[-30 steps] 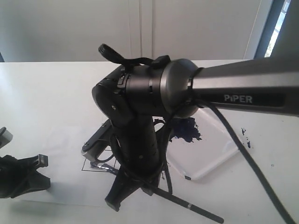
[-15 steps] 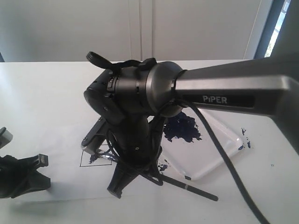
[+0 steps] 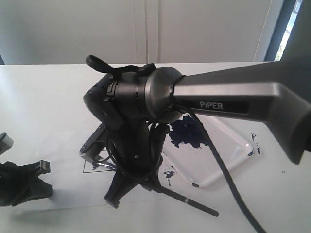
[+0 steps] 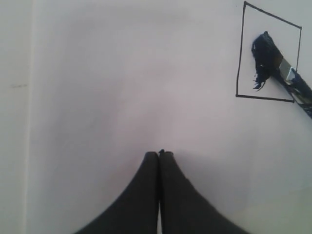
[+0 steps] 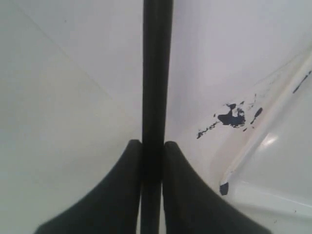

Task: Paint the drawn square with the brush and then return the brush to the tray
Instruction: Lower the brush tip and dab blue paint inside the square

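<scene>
Brush point(image 5: 157, 73) pinched in right gripper point(image 5: 152, 161), tip working inside drawn square point(image 4: 265, 53); am painting, most still white. Left gripper point(image 4: 159, 155) idling shut, empty. Return to tray point(image 3: 228, 160), right, remaining.

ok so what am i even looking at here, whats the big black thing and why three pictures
The big black thing is a robot arm, one of two at a white table. One picture is taken from a camera off the arms; the other two come from small cameras on each arm's wrist, looking down past the claws.

The right gripper is shut on the brush, a slim black paintbrush. Its wet tip sits inside the drawn square, a pen outline on paper, with only a small dark smear so far.

Beside the square lies the tray, a shallow white plastic dish with a dark blue paint blotch. Blue specks dot the paper nearby.

The left gripper is shut and empty, idle over bare paper.
</scene>
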Controlling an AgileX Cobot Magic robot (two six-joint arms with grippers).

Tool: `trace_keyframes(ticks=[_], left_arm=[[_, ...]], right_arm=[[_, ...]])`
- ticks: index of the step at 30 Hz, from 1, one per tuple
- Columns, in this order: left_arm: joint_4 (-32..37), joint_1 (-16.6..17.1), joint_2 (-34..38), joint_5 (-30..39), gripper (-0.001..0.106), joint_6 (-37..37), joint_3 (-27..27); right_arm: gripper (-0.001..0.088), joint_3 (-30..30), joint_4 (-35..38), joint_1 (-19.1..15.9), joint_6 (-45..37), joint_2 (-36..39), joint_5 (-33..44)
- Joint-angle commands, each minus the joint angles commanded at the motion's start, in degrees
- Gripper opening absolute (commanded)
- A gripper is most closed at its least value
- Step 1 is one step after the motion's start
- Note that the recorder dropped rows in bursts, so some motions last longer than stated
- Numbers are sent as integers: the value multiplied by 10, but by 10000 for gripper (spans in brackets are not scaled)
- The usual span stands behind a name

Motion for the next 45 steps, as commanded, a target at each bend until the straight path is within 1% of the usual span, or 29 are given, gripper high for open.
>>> trace_keyframes(ticks=[4,6,10,12,14,18,27,35,38,41,45], left_arm=[[0,0,0,0,0,0,0],[0,0,0,-5,0,0,0],[0,0,0,-14,0,2,0],[0,0,0,-14,0,2,0],[0,0,0,-14,0,2,0],[0,0,0,-14,0,2,0],[0,0,0,-12,0,2,0],[0,0,0,-12,0,2,0],[0,0,0,-12,0,2,0],[0,0,0,-12,0,2,0],[0,0,0,-12,0,2,0]], right_arm=[[0,0,8,23,-9,0,0],[0,0,8,25,-7,0,0],[0,0,-49,24,10,0,0],[0,0,-58,24,10,0,0],[0,0,-67,18,12,0,0],[0,0,-69,-4,19,0,0],[0,0,-78,-9,19,0,0],[0,0,-33,-9,7,-6,0],[0,0,-27,-9,3,-16,0],[0,0,-4,-9,-13,-28,0],[0,0,-4,-9,-13,-33,0]])
